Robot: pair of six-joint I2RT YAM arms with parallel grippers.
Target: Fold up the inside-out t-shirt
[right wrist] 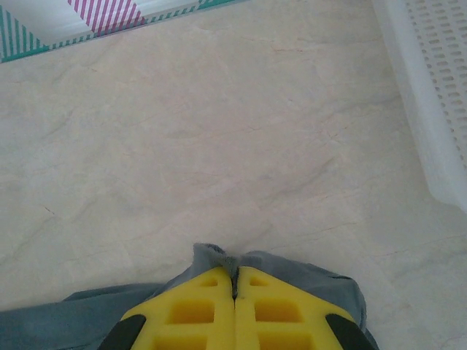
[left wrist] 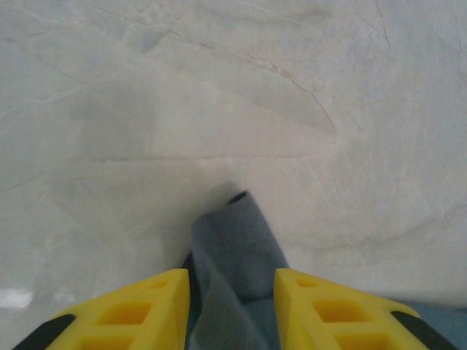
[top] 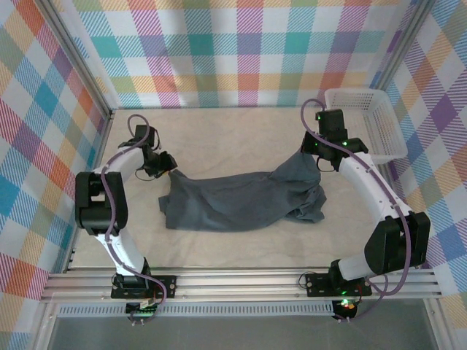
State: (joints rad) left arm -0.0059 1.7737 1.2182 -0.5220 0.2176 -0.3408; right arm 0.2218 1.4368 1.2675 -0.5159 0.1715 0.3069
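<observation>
Our left pincer point(left wrist: 230, 281) stands parted around a fold of the inside-out t-shirt point(top: 241, 203); our right pincer point(right wrist: 235, 271) is clenched on its other end. It lies stretched across the worktop point(top: 233, 131). Soft, light, limp: we would pinch hems or corners.

The t-shirt point(left wrist: 235, 251) runs off the 6 o'clock edge between the jaws of the left hand point(left wrist: 232, 277); the white basket point(right wrist: 430, 87) is cropped at 2 o'clock in the right wrist view.

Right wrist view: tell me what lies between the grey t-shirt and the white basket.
Nothing lies between them: the right wrist view shows bare beige tabletop from the t-shirt to the basket.
</observation>
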